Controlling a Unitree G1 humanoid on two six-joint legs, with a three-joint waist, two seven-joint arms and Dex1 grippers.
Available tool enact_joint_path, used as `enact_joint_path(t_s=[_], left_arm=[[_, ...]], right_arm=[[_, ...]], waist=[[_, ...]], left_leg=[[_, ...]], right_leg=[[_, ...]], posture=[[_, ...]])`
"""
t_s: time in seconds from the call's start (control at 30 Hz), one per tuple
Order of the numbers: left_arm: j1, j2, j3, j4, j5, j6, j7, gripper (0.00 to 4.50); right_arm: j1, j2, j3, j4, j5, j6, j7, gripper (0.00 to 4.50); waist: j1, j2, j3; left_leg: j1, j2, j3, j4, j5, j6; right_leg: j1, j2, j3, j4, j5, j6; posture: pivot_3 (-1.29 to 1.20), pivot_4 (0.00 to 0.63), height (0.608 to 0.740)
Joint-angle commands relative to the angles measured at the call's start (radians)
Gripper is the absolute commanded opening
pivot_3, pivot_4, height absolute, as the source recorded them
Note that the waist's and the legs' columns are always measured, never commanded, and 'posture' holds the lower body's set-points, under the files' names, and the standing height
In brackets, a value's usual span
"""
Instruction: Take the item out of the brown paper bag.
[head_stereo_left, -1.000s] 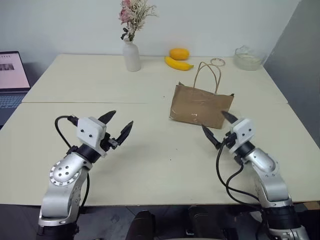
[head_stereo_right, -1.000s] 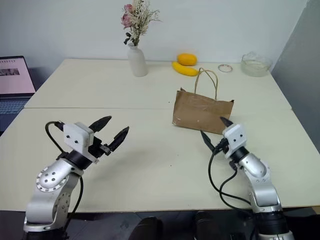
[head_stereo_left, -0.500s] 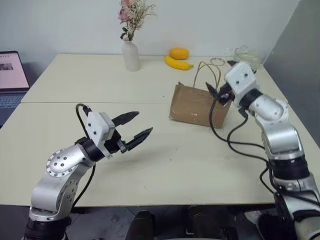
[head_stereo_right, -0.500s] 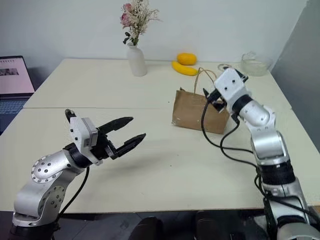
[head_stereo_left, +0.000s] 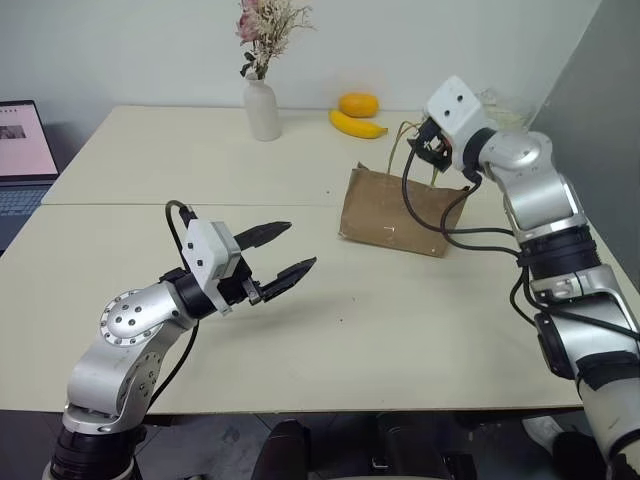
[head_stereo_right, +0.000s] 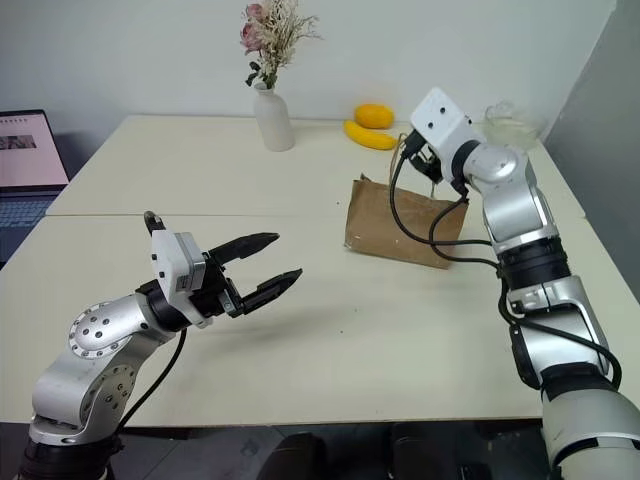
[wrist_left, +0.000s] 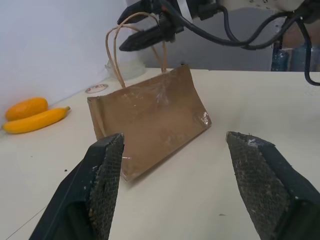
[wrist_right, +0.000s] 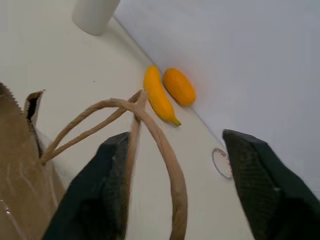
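Right pincer (wrist_right: 175, 200) sat up at brown paper bag (head_stereo_left: 400, 213) handles (wrist_right: 145, 130), fingers apart with both loops between them — not yet pinched. Left pincer (head_stereo_left: 283, 252) gaped wide, well short of bag on tabletop (head_stereo_left: 420, 320). Item hidden, presumably inside. Best: close on loops squarely, lift gently — light bag could tip.

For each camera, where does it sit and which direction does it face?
Head views: high, looking forward and down over the table; both arms show.
Left wrist view: low, facing the brown paper bag between the left gripper fingers.
Right wrist view: above the bag, facing its handles, the right gripper around them.
Shared: bag, banana, orange fruit.
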Motion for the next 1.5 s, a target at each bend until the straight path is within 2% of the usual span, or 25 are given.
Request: enact_joint_path(t_s=[0.03, 0.17, 0.2, 0.43, 0.7, 0.87, 1.17, 1.5], left_arm=[[-0.007, 0.003, 0.003, -0.028, 0.009, -0.008, 0.012, 3.41], [0.011, 0.005, 0.006, -0.041, 0.017, -0.003, 0.022, 3.41], [0.015, 0.006, 0.008, -0.043, 0.018, -0.002, 0.025, 3.41], [0.065, 0.009, 0.066, -0.043, -0.001, 0.011, 0.046, 3.41], [0.151, 0.034, 0.148, -0.088, -0.078, 0.051, 0.030, 3.41], [0.190, 0.037, 0.158, -0.127, -0.103, 0.071, 0.042, 3.41], [0.206, 0.030, 0.158, -0.151, -0.103, 0.073, 0.068, 3.41], [0.229, 0.023, 0.163, -0.156, -0.092, 0.055, 0.088, 3.41]], right_arm=[[-0.051, -0.012, -0.006, 0.025, -0.010, -0.038, 0.034, 1.72], [-0.069, 0.000, -0.018, 0.012, 0.008, -0.019, 0.074, 0.21], [-0.071, 0.004, -0.021, 0.005, 0.013, -0.011, 0.082, 0.03], [-0.127, 0.043, -0.057, -0.031, 0.072, 0.070, 0.111, 0.03], [-0.212, 0.113, -0.065, 0.038, 0.098, 0.045, 0.092, 0.03], [-0.255, 0.190, -0.057, 0.115, 0.102, 0.007, 0.072, 0.03], [-0.377, 0.353, -0.059, 0.393, 0.096, -0.125, -0.009, 0.03], [-0.391, 0.409, -0.052, 0.520, 0.078, -0.210, -0.054, 0.03]], waist=[[0.000, 0.000, 0.000], [0.000, 0.001, 0.000], [0.000, 0.001, 0.000], [-0.001, 0.002, 0.001], [-0.005, 0.002, 0.002], [-0.015, 0.003, 0.002], [-0.019, 0.003, 0.002], [-0.019, 0.003, 0.002]], left_leg=[[0.000, 0.000, 0.000, 0.000, 0.000, 0.000], [0.000, 0.000, 0.000, 0.000, 0.000, 0.000], [0.000, 0.000, 0.000, 0.000, 0.000, 0.000], [0.000, 0.001, 0.000, 0.000, 0.000, 0.000], [-0.001, 0.001, 0.000, 0.000, 0.000, 0.000], [-0.001, 0.001, 0.000, 0.000, 0.000, 0.000], [-0.002, 0.001, -0.001, -0.001, 0.000, 0.000], [-0.002, 0.000, -0.001, -0.001, 0.000, 0.000]], right_leg=[[0.000, 0.000, 0.000, 0.000, 0.000, 0.000], [0.000, 0.000, 0.000, 0.000, 0.000, 0.000], [0.000, 0.000, 0.000, 0.000, 0.000, 0.000], [-0.001, -0.002, 0.000, 0.001, 0.000, 0.000], [-0.002, -0.003, 0.000, 0.001, 0.000, -0.001], [-0.002, -0.003, 0.000, 0.001, 0.001, -0.002], [-0.002, -0.003, -0.001, 0.001, 0.001, -0.002], [-0.002, -0.004, -0.001, 0.000, 0.001, -0.003]], posture=[[0.00, 0.150, 0.740], [0.00, 0.150, 0.740], [0.00, 0.150, 0.740], [0.00, 0.150, 0.740], [0.00, 0.150, 0.740], [0.00, 0.150, 0.740], [0.00, 0.150, 0.740], [0.00, 0.150, 0.740]])
